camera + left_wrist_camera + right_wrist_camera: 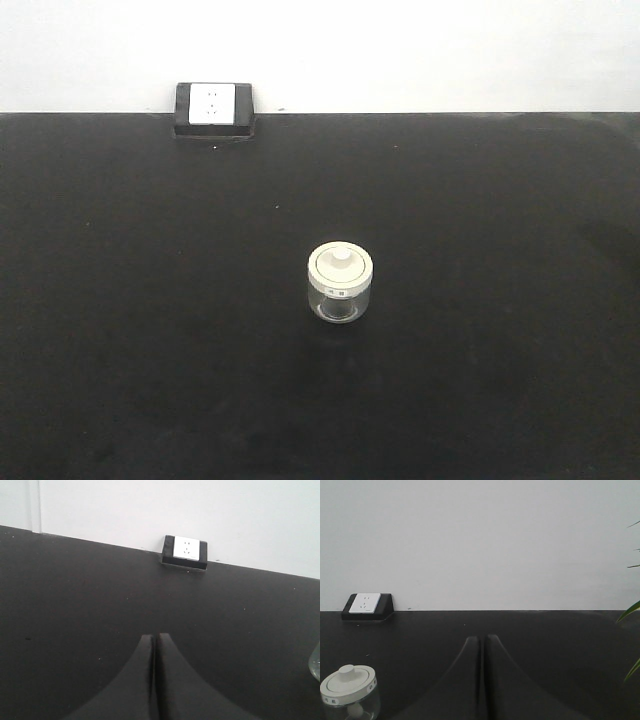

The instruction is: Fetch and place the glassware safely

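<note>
Across a broad black table (120, 330), against a plain white wall (400, 50): nothing yet begun, by the look of it. At the table's far edge, left of centre, a black-framed socket block (213, 108) with a white face. Near the middle of the table, well apart from everything else, the glass jar (340, 283), upright, clear-walled, capped by its round off-white lid (340, 266) with the knob up and a small label under the rim. No arm in the front view at all. Low in the left wrist view, the left gripper (155, 639), fingertips pressed together and holding nothing, with only a sliver of the jar at the right edge. Low in the right wrist view, the right gripper (483, 640), likewise closed tight and empty, the jar ahead and to its left, not touched. At that view's right edge, a few green plant leaves (631, 610). Whole job apparently still ahead: opening a gripper, reaching, grasping, lifting, setting down. Where to set it down: not shown.
</note>
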{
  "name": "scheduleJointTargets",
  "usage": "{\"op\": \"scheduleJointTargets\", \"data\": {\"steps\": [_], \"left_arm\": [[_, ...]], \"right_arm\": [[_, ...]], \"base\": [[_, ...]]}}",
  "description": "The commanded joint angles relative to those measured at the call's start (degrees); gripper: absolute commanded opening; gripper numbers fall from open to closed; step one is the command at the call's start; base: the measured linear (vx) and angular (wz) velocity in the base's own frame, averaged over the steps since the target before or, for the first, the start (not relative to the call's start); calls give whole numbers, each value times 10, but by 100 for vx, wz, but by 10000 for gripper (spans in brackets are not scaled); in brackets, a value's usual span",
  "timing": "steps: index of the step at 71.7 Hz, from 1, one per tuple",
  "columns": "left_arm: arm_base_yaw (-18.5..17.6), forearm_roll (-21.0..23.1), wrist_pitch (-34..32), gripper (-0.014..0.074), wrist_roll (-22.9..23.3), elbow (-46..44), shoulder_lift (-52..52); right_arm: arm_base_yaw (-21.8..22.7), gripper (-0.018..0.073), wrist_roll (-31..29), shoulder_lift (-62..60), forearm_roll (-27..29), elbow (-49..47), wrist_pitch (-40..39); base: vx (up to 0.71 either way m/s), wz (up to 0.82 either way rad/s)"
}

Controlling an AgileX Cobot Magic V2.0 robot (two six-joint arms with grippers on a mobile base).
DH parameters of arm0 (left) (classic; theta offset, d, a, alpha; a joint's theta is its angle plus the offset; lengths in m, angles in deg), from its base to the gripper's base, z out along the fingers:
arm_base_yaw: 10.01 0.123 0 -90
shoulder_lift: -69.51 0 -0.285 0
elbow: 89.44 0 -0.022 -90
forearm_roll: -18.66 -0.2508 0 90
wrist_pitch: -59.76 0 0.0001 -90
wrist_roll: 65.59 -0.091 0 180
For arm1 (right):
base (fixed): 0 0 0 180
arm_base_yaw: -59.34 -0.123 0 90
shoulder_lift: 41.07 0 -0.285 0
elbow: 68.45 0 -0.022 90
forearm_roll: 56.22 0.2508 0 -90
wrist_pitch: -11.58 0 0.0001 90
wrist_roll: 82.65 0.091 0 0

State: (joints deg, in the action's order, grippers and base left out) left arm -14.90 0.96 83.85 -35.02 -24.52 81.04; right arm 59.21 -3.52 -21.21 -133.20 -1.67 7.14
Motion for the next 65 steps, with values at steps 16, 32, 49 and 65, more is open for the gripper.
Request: {"op": "scheduleJointTargets", "data": {"steps": [16, 32, 49, 65], "left_arm": [[0, -2, -37, -7, 4, -15, 6], [0, -2, -37, -7, 4, -15, 6], [0, -2, -37, -7, -10, -11, 6], [0, 57, -83, -7, -137, 37, 6]], "right_arm": [[4, -8, -5, 4, -2, -17, -2], [4, -8, -5, 4, -2, -17, -2], [4, -8, -5, 4, -2, -17, -2], [4, -8, -5, 4, -2, -17, -2]], "base": [[0, 0], [0, 0], [0, 0], [0, 0]]}}
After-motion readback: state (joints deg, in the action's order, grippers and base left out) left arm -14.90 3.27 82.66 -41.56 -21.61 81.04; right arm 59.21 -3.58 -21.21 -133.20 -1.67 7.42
